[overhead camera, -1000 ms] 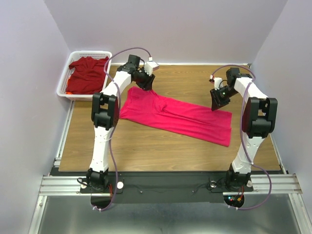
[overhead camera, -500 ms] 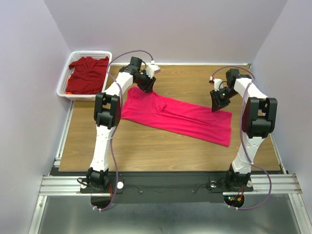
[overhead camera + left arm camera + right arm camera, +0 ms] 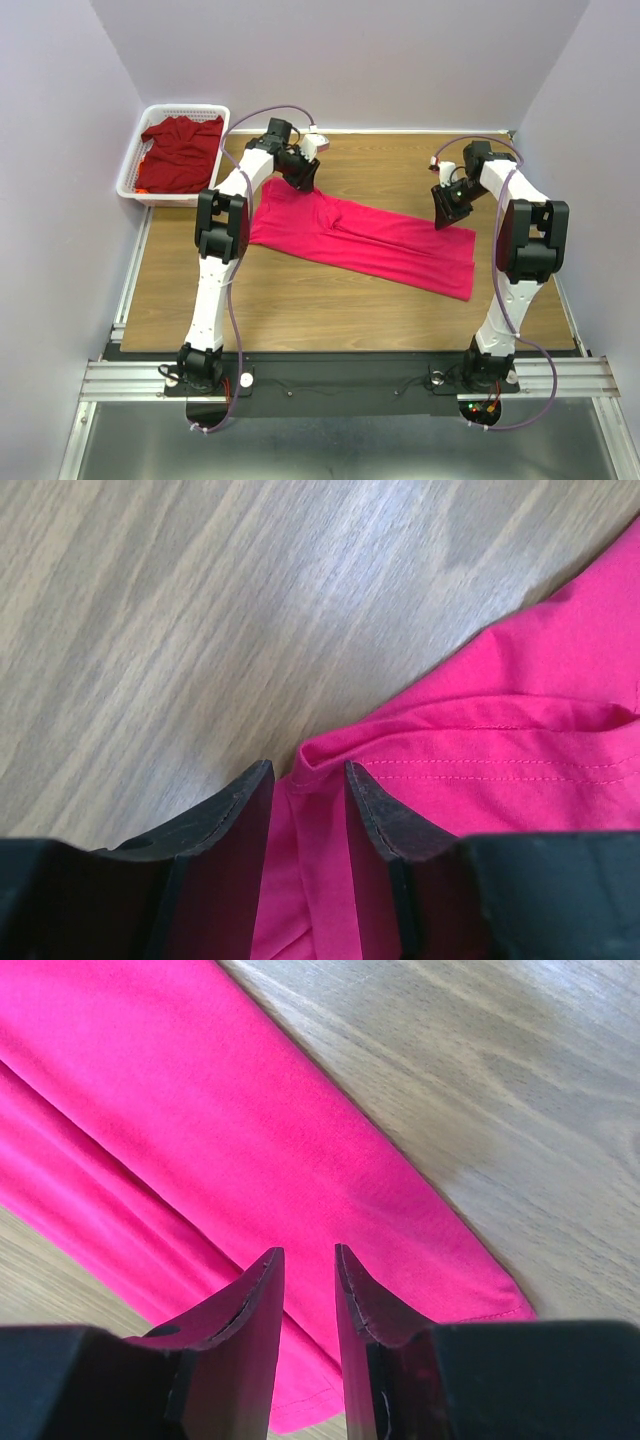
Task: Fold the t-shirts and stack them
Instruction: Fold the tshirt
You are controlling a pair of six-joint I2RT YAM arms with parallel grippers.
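Our left gripper (image 3: 308, 770) just nudged onto a corner of the pink t-shirt (image 3: 370, 240), fingers narrowing but still apart around a fold, while the right gripper (image 3: 307, 1252) hovers with fingers apart over the hem, so we reckon a pinch is coming.

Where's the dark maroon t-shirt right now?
In the top view, the maroon t-shirt lies in the white basket by the far left corner of the table, apart from the pink t-shirt.
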